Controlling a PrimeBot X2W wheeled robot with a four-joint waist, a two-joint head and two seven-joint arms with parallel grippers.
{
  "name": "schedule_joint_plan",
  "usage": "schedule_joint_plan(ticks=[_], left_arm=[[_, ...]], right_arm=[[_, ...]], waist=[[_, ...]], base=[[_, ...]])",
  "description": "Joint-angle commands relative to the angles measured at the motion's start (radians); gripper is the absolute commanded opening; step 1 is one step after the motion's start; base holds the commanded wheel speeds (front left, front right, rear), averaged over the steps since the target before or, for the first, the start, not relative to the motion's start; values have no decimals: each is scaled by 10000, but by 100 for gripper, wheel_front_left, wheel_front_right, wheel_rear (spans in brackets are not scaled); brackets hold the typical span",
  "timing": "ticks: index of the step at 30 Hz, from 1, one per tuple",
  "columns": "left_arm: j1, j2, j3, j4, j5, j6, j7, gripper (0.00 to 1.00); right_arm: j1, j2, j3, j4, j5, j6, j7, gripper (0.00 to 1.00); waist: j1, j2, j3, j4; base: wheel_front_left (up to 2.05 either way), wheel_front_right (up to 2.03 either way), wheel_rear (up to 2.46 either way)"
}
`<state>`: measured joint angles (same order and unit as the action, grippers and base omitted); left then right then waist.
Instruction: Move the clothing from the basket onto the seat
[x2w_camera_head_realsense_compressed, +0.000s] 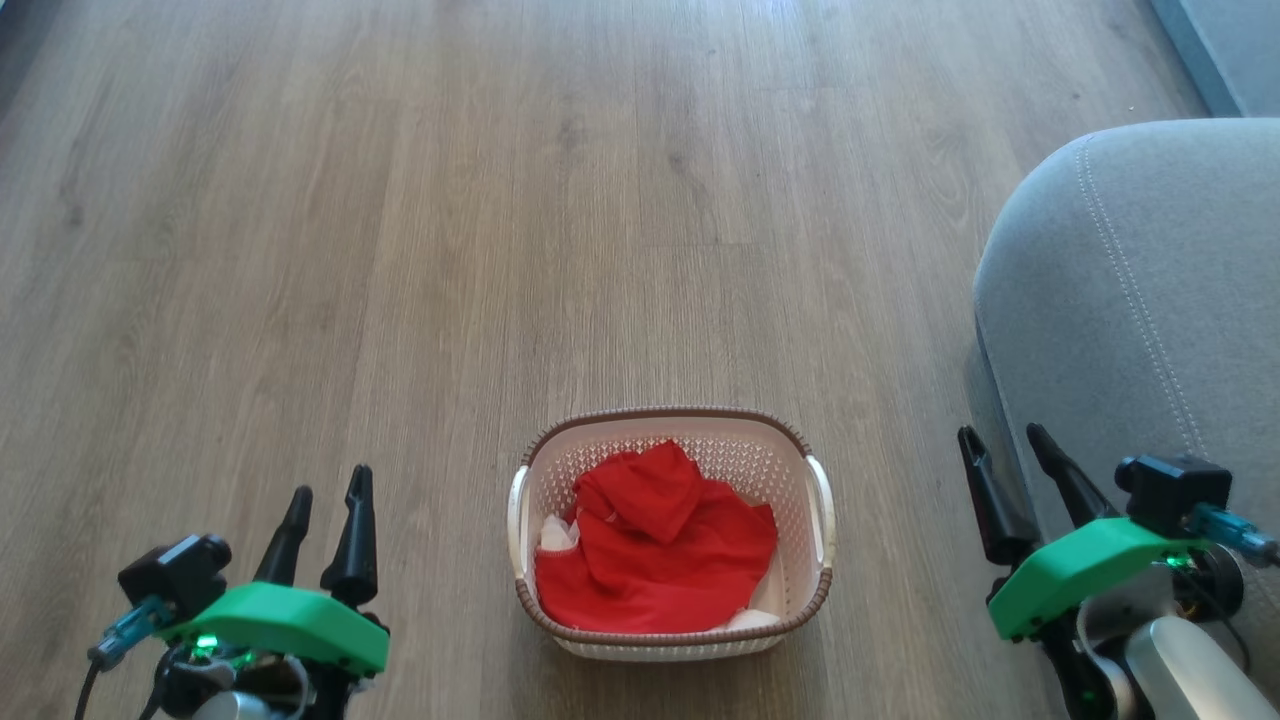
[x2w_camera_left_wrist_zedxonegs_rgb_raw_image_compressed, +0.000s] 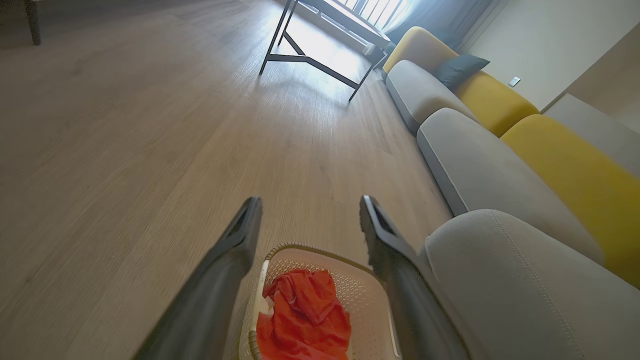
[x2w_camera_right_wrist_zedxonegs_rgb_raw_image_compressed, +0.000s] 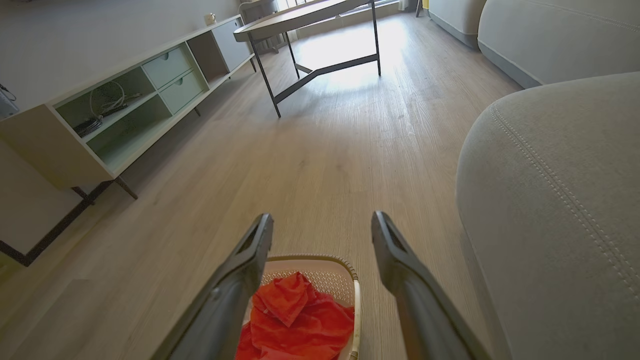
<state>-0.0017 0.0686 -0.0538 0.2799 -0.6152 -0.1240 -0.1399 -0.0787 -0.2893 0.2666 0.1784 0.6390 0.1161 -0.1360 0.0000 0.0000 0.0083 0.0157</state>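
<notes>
The red clothing (x2w_camera_head_realsense_compressed: 655, 545) lies crumpled inside the cream basket (x2w_camera_head_realsense_compressed: 818, 480), which stands on the wood floor at the lower middle of the head view. The grey seat (x2w_camera_head_realsense_compressed: 1150, 300) rises at the right, apart from the basket. My left gripper (x2w_camera_head_realsense_compressed: 330, 490) hangs open at the lower left, well left of the basket. At the lower right my right gripper (x2w_camera_head_realsense_compressed: 1005, 440) is open too, in front of the seat's edge. Both wrist views look down past open fingers at the clothing (x2w_camera_left_wrist_zedxonegs_rgb_raw_image_compressed: 305, 315) (x2w_camera_right_wrist_zedxonegs_rgb_raw_image_compressed: 295, 315) in the basket (x2w_camera_left_wrist_zedxonegs_rgb_raw_image_compressed: 362, 292) (x2w_camera_right_wrist_zedxonegs_rgb_raw_image_compressed: 345, 270), with the seat (x2w_camera_left_wrist_zedxonegs_rgb_raw_image_compressed: 525, 290) (x2w_camera_right_wrist_zedxonegs_rgb_raw_image_compressed: 555, 200) on the right.
A black-legged table (x2w_camera_right_wrist_zedxonegs_rgb_raw_image_compressed: 310, 30) stands farther along the floor. A low cabinet with open shelves (x2w_camera_right_wrist_zedxonegs_rgb_raw_image_compressed: 115, 110) lines the left wall. More grey and yellow sofa cushions (x2w_camera_left_wrist_zedxonegs_rgb_raw_image_compressed: 500, 130) run beyond the seat. Bare wood floor (x2w_camera_head_realsense_compressed: 500, 200) spreads around the basket.
</notes>
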Motion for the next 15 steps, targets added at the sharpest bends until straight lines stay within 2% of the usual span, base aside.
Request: schedule_joint_plan(ticks=[1,15], left_arm=[[-420,276,169,-305,403,-48,-183,100],[-398,469,34,-218,1773,-56,-622,100]], right_arm=[[-433,-319,241,-381,-343,106,-232,100],[-361,-655,624,-484,-1270,123,-667,100]], waist=[[0,0,0,9],[0,0,9,20]], base=[[0,0,0],[0,0,0]])
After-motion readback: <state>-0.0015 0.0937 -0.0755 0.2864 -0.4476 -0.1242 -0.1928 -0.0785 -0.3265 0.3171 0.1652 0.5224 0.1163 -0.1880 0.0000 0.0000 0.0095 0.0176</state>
